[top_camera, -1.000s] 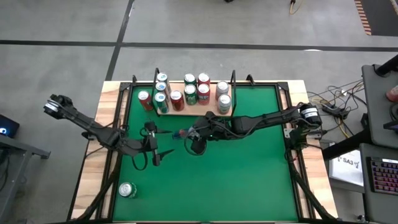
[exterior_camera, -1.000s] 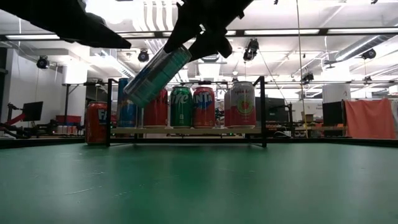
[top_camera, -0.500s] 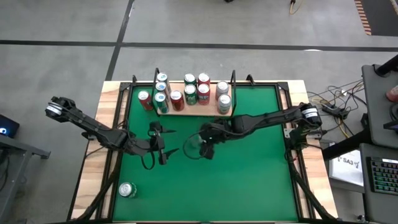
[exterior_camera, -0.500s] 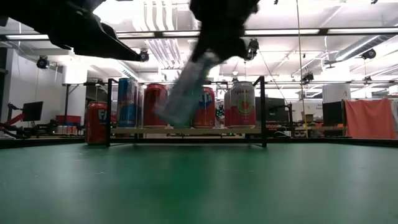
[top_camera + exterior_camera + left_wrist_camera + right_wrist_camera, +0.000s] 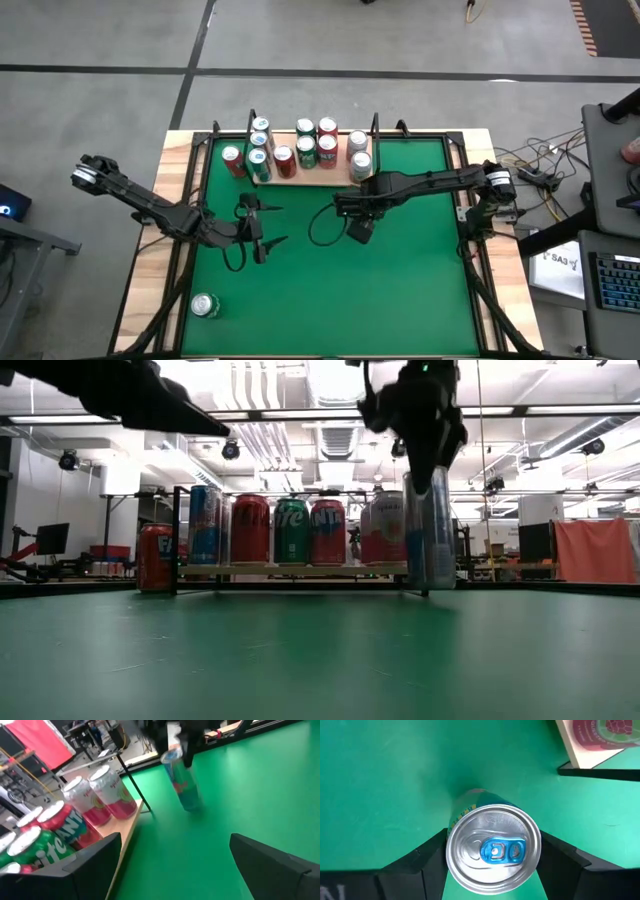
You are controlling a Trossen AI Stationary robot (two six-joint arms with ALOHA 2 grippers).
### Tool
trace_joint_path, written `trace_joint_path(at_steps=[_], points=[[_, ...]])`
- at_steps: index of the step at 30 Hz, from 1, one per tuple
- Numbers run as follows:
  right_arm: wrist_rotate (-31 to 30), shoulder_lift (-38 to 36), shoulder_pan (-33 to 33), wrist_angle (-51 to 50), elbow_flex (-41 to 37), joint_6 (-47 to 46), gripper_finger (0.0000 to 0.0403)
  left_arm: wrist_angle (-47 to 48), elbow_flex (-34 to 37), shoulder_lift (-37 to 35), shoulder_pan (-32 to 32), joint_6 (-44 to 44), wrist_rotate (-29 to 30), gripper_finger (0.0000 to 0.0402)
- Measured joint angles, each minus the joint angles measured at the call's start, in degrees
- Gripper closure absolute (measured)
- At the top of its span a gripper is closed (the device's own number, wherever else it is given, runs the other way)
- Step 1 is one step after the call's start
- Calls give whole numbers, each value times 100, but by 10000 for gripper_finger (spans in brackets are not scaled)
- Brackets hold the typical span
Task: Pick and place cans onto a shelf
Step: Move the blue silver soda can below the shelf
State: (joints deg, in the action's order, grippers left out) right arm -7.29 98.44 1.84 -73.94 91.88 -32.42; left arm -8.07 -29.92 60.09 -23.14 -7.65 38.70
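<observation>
1. We see the right hand (image 5: 492,855) clamped around an upright blue can (image 5: 492,851), just off the shelf (image 5: 310,180).
2. The can's base is in view, at or just above the worktop (image 5: 400,290).
3. The left hand (image 5: 262,228) hangs spread wide, holding nothing.

The setting is an industrial robotics lab or workshop. The low view shows an open hall with an exposed ceiling carrying strip lights (image 5: 560,410), ventilation ducts (image 5: 262,388) and hanging cables. Workbenches with monitors (image 5: 50,538) line the background. The high view shows a bare concrete floor (image 5: 400,40), a green-topped test table (image 5: 400,300) and an adjacent desk with a keyboard (image 5: 617,283) and loose wiring (image 5: 535,160).
</observation>
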Motion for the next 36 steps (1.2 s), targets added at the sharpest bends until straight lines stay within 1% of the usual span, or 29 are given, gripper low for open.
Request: trace_joint_path(at_steps=[5,11,13,15,17,23,26,36], points=[[-13,4,-110,85,-83,2,171,359,-228,-213,0,-278,39,45],[-19,11,-152,159,-101,4,170,394,-316,-527,0,-656,138,45],[-20,11,-152,234,-124,-18,154,397,-318,-640,0,-706,169,45],[-8,11,-150,375,-169,-68,139,391,-318,-754,-2,-705,320,45],[2,11,-150,485,-224,-73,134,390,-318,-856,-2,-705,455,45],[-9,13,-150,708,-384,18,154,380,-310,-1107,0,-707,492,45],[-21,13,-150,734,-398,121,154,379,-317,-1201,0,-730,492,45],[-28,13,-150,781,-400,144,85,380,-349,-1348,0,-886,490,45]])
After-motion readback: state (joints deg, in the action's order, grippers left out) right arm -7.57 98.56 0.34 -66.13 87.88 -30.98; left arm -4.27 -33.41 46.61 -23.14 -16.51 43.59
